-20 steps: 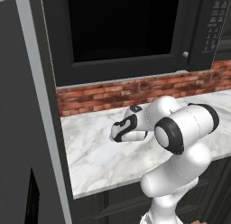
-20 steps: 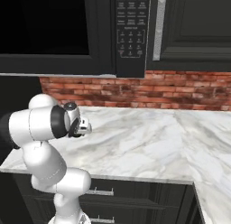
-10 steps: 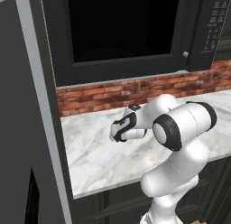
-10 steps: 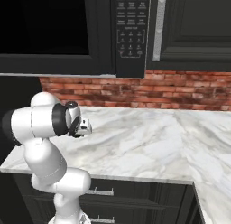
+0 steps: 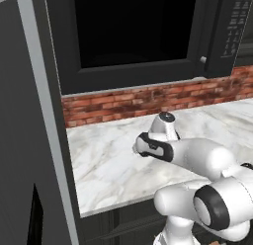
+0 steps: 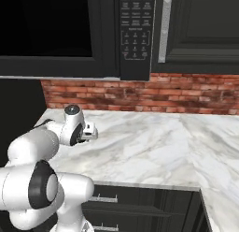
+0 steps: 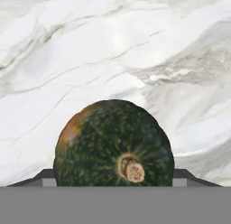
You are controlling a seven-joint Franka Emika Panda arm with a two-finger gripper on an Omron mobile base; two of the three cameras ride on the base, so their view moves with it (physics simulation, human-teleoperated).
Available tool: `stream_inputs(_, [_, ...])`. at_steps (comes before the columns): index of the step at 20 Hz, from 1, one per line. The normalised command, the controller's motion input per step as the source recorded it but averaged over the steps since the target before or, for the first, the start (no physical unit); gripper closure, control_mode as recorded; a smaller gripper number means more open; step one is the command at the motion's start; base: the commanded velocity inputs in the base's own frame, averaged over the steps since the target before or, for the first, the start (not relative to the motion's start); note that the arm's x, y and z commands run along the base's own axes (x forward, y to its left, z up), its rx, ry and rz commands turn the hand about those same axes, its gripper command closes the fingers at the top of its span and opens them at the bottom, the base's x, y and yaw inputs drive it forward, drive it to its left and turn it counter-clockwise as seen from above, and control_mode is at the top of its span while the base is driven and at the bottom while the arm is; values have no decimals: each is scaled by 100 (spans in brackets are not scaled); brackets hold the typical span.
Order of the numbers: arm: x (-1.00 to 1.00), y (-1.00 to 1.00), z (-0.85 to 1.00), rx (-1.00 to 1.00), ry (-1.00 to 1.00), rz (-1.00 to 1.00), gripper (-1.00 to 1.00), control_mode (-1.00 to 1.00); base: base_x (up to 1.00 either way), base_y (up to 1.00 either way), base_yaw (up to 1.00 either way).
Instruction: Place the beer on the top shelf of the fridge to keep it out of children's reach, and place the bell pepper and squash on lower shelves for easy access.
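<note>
At the far left of the left base view stands the fridge (image 5: 29, 140), its grey side close beside the marble counter (image 5: 113, 155), so any swing that way could clip the edge of the cabinet. Next along, the arm is folded low over the counter under the black microwave (image 5: 133, 36), with the gripper (image 6: 89, 131) held above the marble. In the hand view the squash (image 7: 113, 144) sits right between the two finger tips, stem end facing the camera; the claw appears to be closed on it, with the dark tips showing on either flank. The squash is round and smooth, so it could slip or roll out if the grip is shallow, then drop onto the counter during the carry toward the lower shelves.
</note>
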Motion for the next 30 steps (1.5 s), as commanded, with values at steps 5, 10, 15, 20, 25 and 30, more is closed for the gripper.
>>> stream_inputs(5, [-62, -61, 100, 0, -1, 0, 100, -100, 0, 0, 0])
stream_inputs(10, [-69, -55, 100, 0, 0, 0, 100, -100, 0, 0, 0])
stream_inputs(15, [-67, -42, 100, 0, -3, 0, 100, -100, 0, 0, 0])
stream_inputs(20, [-63, -18, 100, 0, -5, 0, 100, -100, 0, 0, 0])
stream_inputs(25, [-75, -2, 83, -2, -3, 0, 100, -100, 0, 0, 0])
stream_inputs(30, [-74, 0, 17, -3, 0, 0, 100, -100, 0, 0, 0])
